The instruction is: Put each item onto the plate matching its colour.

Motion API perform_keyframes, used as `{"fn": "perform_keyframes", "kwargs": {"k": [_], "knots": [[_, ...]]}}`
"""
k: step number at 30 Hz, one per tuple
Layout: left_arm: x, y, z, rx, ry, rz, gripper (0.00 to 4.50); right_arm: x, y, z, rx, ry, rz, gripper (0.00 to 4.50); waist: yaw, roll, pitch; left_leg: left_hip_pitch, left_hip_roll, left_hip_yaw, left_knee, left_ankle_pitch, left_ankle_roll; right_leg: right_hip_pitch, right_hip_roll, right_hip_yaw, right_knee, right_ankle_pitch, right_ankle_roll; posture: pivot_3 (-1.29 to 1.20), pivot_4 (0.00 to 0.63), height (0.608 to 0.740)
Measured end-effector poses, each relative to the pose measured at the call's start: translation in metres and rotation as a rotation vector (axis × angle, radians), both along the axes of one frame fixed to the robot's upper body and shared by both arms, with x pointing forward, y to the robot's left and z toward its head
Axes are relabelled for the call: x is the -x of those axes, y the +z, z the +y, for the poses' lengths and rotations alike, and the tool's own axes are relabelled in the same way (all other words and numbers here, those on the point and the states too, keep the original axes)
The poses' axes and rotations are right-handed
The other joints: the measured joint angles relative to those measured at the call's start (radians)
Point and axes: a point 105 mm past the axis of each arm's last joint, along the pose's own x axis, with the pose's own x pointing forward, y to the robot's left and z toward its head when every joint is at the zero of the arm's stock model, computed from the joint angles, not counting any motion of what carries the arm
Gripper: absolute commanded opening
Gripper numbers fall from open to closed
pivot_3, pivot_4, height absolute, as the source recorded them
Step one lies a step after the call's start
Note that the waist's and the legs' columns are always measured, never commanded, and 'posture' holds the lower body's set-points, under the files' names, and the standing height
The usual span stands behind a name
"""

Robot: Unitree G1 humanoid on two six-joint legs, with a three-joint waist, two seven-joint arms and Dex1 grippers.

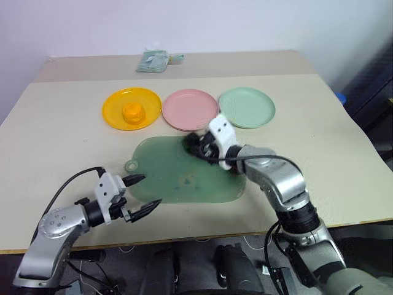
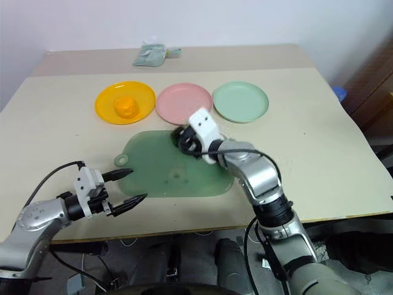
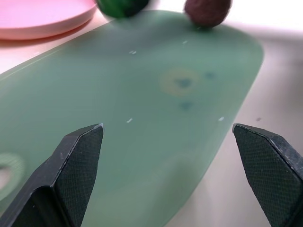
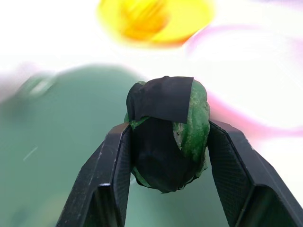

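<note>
1. A round yellow-orange plastic plate (image 1: pixel 131 109) lies flat at the left end of a row of three plates on the worktop.
2. A round orange ball (image 1: pixel 132 113) sits in the middle of that yellow-orange plate.
3. A round pink plastic plate (image 1: pixel 190 109) lies flat in the middle of the row, just beside its neighbours.
4. A round mint green plastic plate (image 1: pixel 247 107) lies flat at the right end.
5. A chunky dark green lump (image 4: pixel 166 133) partly wrapped in black tape is held off the surface, clamped between two black jaws, near the pink plate's front edge.
6. A purple-red rounded lump (image 3: pixel 207 11) rests on the far edge of a translucent green mat.
</note>
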Motion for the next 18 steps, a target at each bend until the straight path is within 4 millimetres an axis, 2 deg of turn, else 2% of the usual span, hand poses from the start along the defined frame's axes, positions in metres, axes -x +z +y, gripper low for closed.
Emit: {"fn": "perform_keyframes", "kwargs": {"k": [3,7,11,17,18], "knots": [[-0.003,0.006,-0.010,0.014,-0.018,-0.028,4.50,-0.035,0.011,-0.038,-0.009,-0.199,-0.024,2.27,0.003,0.000,0.000,0.000,-0.001,0.000,0.000,0.000,0.000,0.000,0.000,0.000,0.000,0.000,0.000,0.00,0.150,0.740],[-0.005,0.005,-0.018,0.033,-0.031,-0.029,4.50,-0.071,-0.004,-0.085,-0.001,-0.403,0.031,2.27,-0.003,0.000,0.000,0.000,-0.002,0.002,-0.001,0.000,0.000,0.000,0.001,0.000,-0.001,0.000,0.000,0.00,0.150,0.740],[-0.009,0.009,-0.028,0.053,-0.049,-0.051,4.50,-0.093,-0.017,-0.103,-0.014,-0.480,0.077,2.27,-0.012,0.003,0.002,0.000,-0.001,0.002,-0.001,0.000,0.000,-0.001,0.003,0.001,0.000,0.000,0.001,0.00,0.150,0.740],[-0.013,0.010,-0.034,0.057,-0.043,-0.063,4.50,-0.110,-0.015,-0.113,-0.044,-0.522,0.071,2.27,-0.028,0.003,0.002,0.000,-0.001,0.002,-0.002,0.000,0.000,-0.001,0.004,0.001,0.000,0.002,0.003,0.00,0.150,0.740],[-0.013,0.009,-0.034,0.057,-0.040,-0.062,4.50,-0.111,-0.017,-0.115,-0.051,-0.527,0.076,2.87,-0.028,0.003,0.002,0.000,0.000,0.002,-0.002,0.000,0.000,-0.001,0.004,0.001,0.000,0.002,0.003,0.00,0.150,0.740]]}}
